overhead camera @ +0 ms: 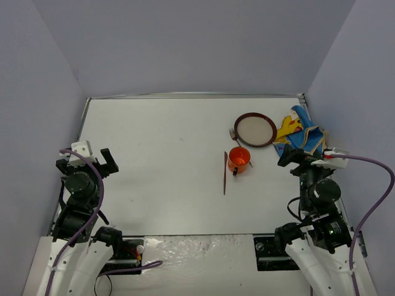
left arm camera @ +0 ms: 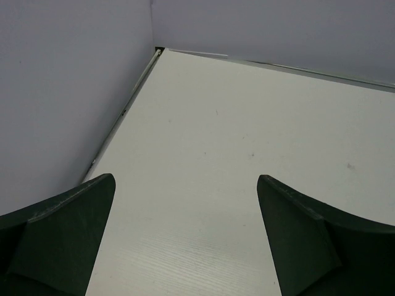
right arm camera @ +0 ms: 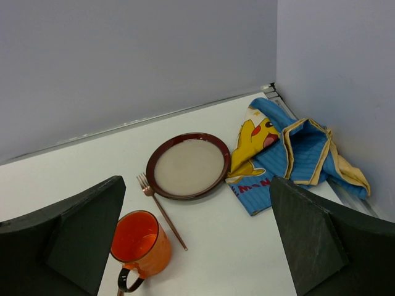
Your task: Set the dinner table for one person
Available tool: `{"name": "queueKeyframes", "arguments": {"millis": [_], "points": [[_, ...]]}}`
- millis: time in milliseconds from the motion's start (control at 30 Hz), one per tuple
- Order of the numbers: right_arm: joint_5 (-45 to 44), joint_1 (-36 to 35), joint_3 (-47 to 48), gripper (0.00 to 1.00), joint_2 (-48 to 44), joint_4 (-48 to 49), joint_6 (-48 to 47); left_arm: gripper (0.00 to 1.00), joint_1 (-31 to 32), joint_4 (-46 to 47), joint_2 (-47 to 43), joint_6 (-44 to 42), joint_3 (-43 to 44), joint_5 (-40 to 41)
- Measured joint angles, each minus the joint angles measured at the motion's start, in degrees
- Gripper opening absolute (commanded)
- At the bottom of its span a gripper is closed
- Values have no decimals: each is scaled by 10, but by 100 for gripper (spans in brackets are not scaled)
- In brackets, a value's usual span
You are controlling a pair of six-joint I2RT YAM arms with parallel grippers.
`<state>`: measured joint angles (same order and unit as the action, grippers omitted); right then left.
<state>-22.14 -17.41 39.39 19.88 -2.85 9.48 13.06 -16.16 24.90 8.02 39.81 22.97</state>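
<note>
- The surface (overhead camera: 160,154) is the big white top filling the enclosure, with a metal rim along its far edge. It is rigid and fixed — nothing to grip, only somewhere to lay things out.
- The left pincer (left arm camera: 185,185) is spread wide over a bare stretch at the left and holds nothing.
- The right pincer (right arm camera: 197,185) is just as wide and empty, hovering near the cluster at the far right.
- The plate (right arm camera: 189,165) lies flat at the edge of the mat (right arm camera: 290,148); whether they touch I cannot tell. It is probably hard, slick and breakable, so take it by the rim.
- The mat is crumpled in the corner. It looks soft and limp, so pinch a corner and draw it flat.
- The mug (right arm camera: 141,243) stands upright near the plate, and its handle or wall offers a hold.
- The fork (right arm camera: 162,209) lies between plate and mug, and a thin brown utensil (overhead camera: 224,174) lies left of the mug. Both are low and slender, likely to slip.
</note>
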Motion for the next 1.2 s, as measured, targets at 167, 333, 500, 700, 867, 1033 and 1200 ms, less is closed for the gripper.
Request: {"name": "queueKeyframes", "arguments": {"millis": [167, 333, 500, 700, 867, 1033, 1200], "points": [[-8, 0, 10, 100, 59, -5, 25, 97, 0, -2, 12, 7, 0, 0], [-38, 0, 35, 100, 149, -8, 80, 97, 0, -7, 25, 13, 0, -6], [-104, 4, 71, 100, 267, -14, 140, 97, 0, -15, 32, 19, 1, -11], [-116, 113, 128, 100, 438, -20, 237, 97, 0, -23, 33, 28, 1, -20], [-121, 200, 167, 100, 557, -31, 294, 97, 7, -30, 32, 29, 1, -22], [-113, 255, 266, 100, 703, -21, 295, 97, 13, -31, 29, 29, 1, -22], [-83, 292, 314, 100, 812, 17, 245, 97, 15, -31, 27, 29, 1, -22]]}}
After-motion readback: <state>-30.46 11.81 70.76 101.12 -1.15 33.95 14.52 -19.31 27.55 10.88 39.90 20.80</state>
